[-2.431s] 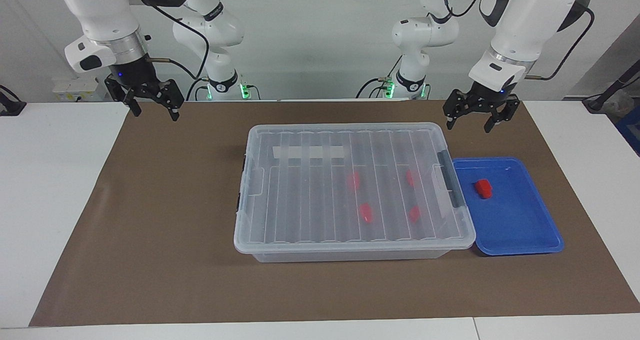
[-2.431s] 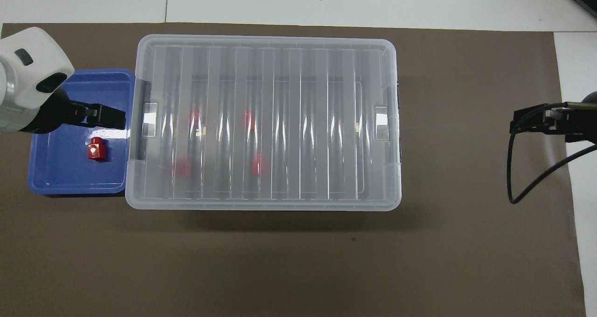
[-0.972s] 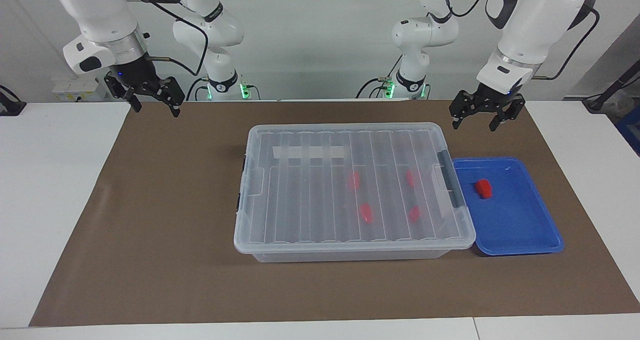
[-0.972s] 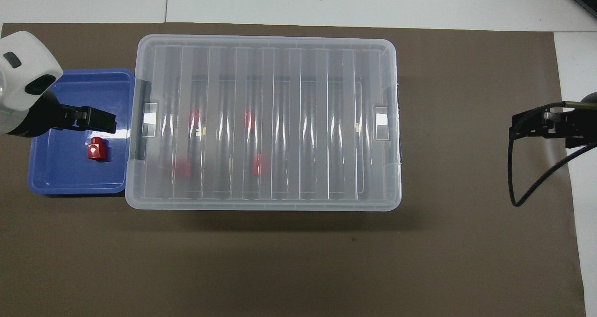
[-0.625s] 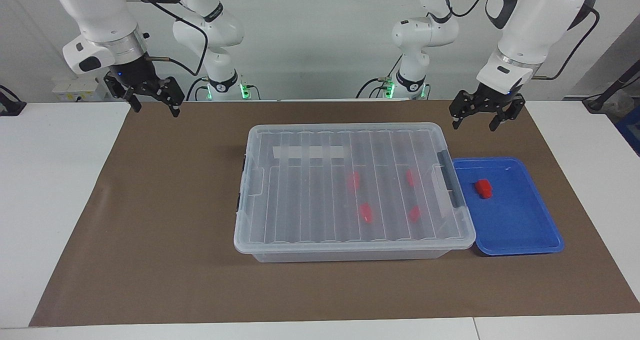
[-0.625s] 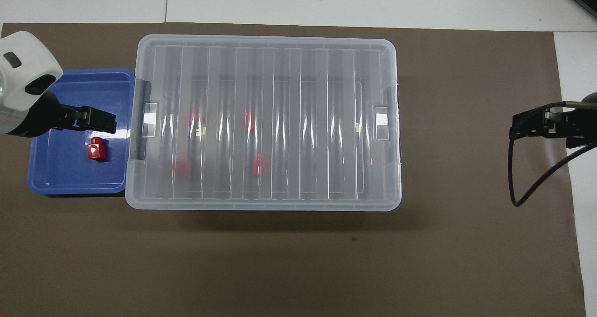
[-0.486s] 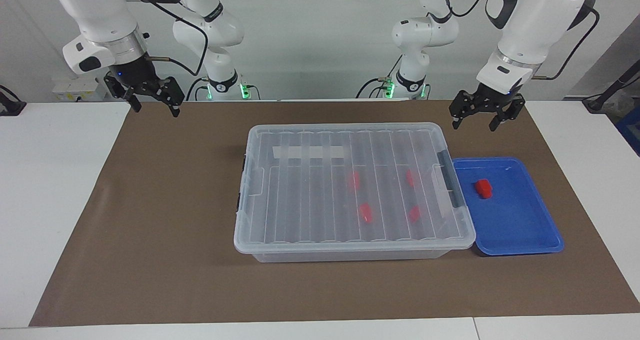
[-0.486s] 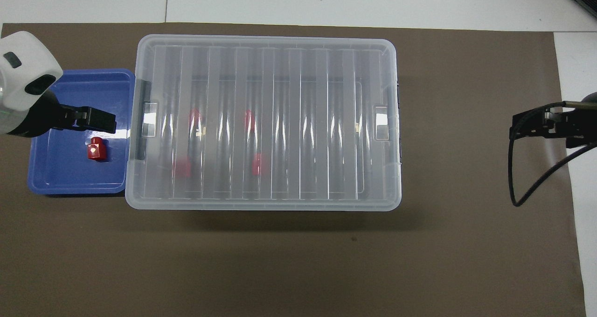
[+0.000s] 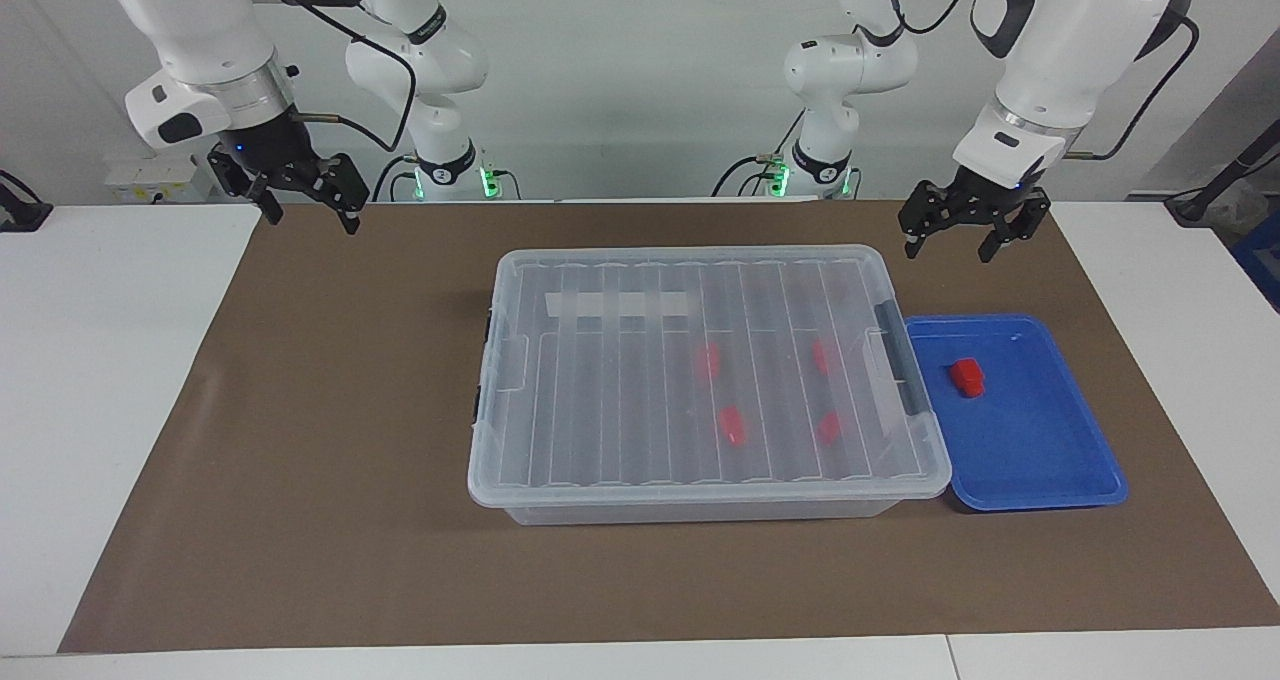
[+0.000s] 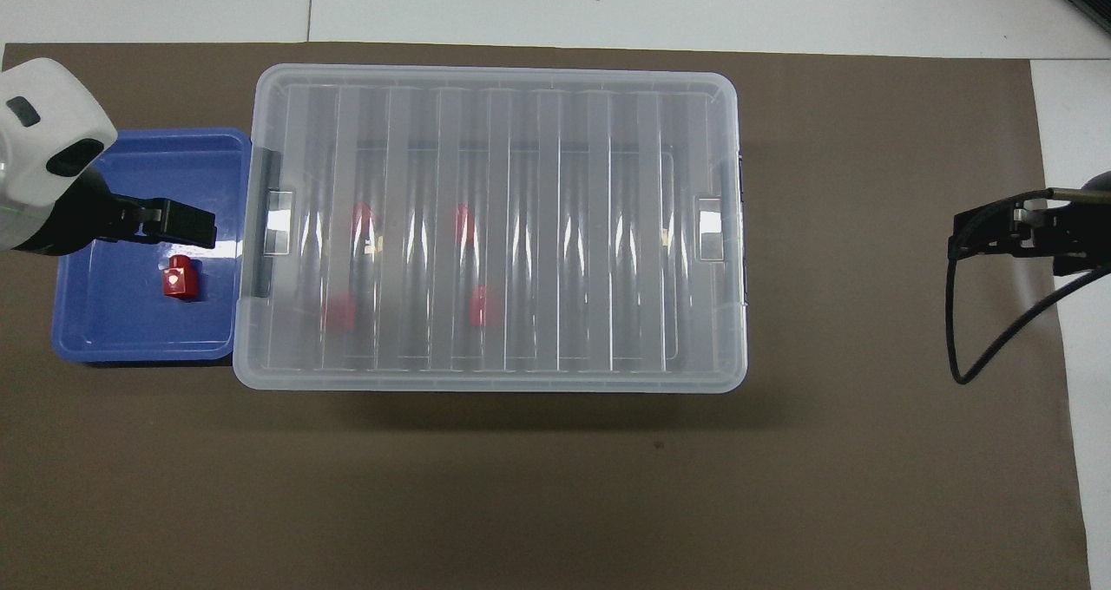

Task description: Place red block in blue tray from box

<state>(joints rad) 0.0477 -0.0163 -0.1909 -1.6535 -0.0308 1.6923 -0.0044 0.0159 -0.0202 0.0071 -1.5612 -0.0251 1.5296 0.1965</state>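
Observation:
The clear box [image 9: 620, 400] stands in the middle of the mat with its ribbed lid shut; it also shows in the overhead view [image 10: 555, 226]. Several red blocks [image 9: 732, 425] lie inside it, blurred through the lid [image 10: 479, 305]. One red block [image 9: 966, 377] lies in the blue tray [image 9: 1030, 450], which touches the box at the left arm's end. My left gripper [image 9: 948, 248] hangs open and empty high above the blue tray. In the overhead view it [image 10: 195, 226] covers part of the tray [image 10: 130, 321] next to the block [image 10: 180, 278]. My right gripper [image 9: 310, 222] waits open and empty.
A brown mat [image 9: 330, 440] covers the table under everything. The box has dark grey latch handles [image 9: 897, 358] at both short ends. The right gripper [image 10: 981, 234] hangs over the mat's edge at the right arm's end, with a black cable looping below it.
Since the oldest frames my left gripper has shifted a little sideways, and my right gripper has risen slightly. Over the last second nothing has moved.

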